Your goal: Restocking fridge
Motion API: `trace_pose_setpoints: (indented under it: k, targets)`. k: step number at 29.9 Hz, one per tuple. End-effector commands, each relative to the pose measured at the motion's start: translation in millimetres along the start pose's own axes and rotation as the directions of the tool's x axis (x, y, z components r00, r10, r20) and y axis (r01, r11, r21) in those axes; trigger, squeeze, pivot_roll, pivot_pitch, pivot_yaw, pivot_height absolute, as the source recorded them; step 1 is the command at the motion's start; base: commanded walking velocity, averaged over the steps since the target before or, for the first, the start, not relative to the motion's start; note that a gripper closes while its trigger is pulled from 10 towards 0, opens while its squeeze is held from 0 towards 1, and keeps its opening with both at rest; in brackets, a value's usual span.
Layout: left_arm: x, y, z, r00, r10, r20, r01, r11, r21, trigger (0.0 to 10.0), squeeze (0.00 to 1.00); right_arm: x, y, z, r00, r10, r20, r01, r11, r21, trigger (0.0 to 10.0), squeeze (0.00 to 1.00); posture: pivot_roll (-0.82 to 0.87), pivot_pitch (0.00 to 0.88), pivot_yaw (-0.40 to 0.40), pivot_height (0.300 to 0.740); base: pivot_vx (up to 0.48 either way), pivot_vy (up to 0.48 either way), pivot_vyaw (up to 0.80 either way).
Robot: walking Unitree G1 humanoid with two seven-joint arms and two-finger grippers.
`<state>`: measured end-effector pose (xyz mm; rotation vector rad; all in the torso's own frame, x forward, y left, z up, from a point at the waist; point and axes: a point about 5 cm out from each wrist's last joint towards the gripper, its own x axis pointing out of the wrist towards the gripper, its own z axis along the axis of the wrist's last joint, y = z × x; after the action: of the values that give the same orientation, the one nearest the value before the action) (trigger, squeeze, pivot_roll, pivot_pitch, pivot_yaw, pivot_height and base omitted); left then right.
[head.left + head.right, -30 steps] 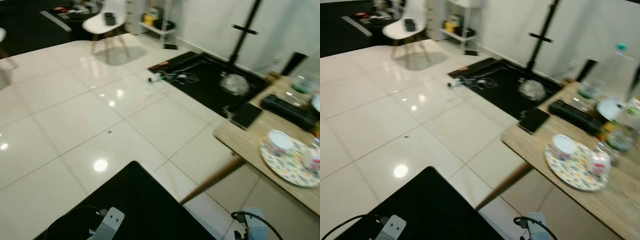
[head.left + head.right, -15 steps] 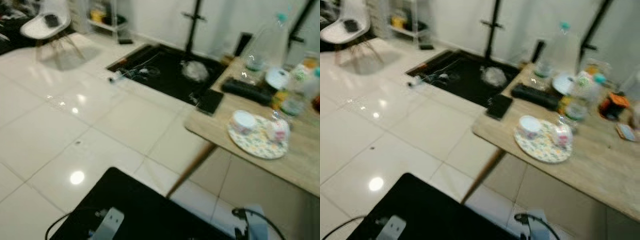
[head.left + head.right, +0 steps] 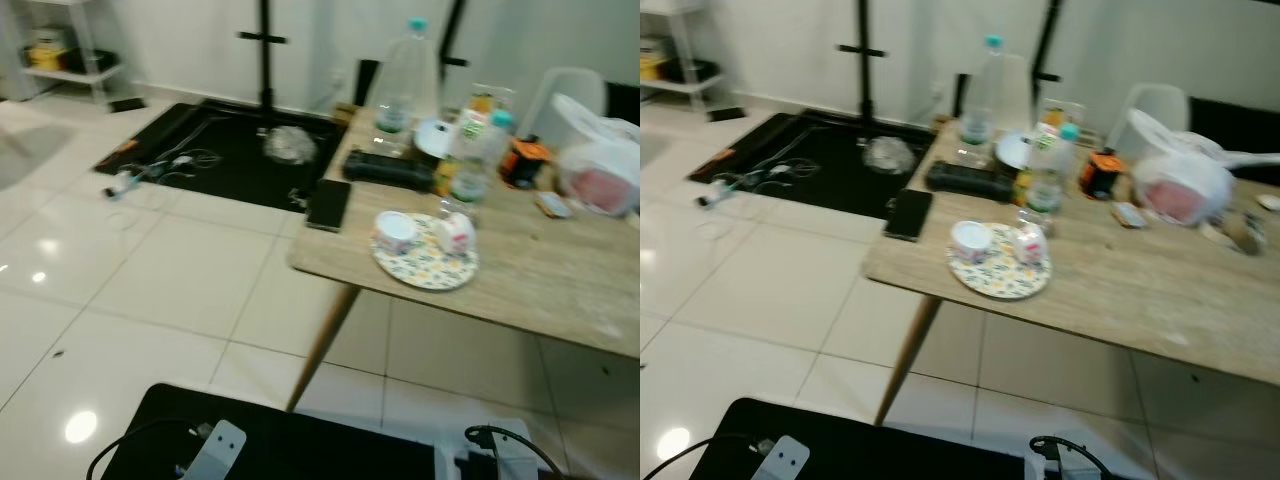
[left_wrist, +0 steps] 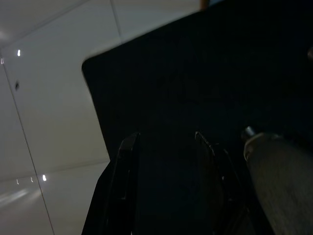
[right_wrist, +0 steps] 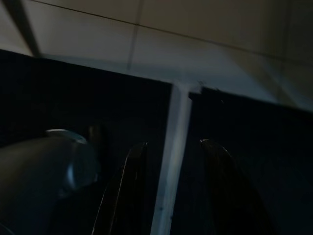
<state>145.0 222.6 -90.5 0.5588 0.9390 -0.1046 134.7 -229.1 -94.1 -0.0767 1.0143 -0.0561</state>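
The view has swung right, bringing more of the wooden worktop (image 3: 1110, 280) into sight. A tall water bottle (image 3: 982, 85) stands at its far left, behind a floral plate (image 3: 1000, 272) holding two cups. Both the left gripper (image 4: 164, 142) and right gripper (image 5: 171, 152) hang low, jaws apart and empty.

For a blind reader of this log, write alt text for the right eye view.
A light wooden table stands on white floor tiles, holding a patterned plate with two cups, a tall clear bottle, smaller bottles, a dark phone near its corner and a white plastic bag. A black mat with cables lies beyond by the wall.
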Motion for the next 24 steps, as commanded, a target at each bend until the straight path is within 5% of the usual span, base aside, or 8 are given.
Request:
trace_pose_setpoints:
  k: [1,19,24]
  targets:
    - [-1.0,-2.3,-3,1.000,-0.011,-0.008,0.011,1.000,0.013,10.0,0.04,-0.5,-3.5,0,1.000,-0.012,-0.001,0.012,1.000,0.001,10.0,0.00,0.01,0.000,-0.058,0.740,0.000,0.000,-0.79]
    - [-3.8,1.9,-14,0.999,0.013,-0.046,-0.013,1.000,-0.003,10.0,0.03,-0.6,-6.5,1,1.000,-0.022,0.006,0.022,1.000,0.002,10.0,0.00,0.03,0.000,-0.062,0.740,0.000,0.000,-0.80]
    - [-4.7,3.8,-17,0.998,0.031,-0.052,-0.033,0.999,-0.022,10.0,0.03,-0.4,-14.1,10,0.998,-0.050,0.041,0.049,0.999,0.021,10.0,0.00,0.03,0.000,-0.062,0.740,0.000,0.000,0.00]
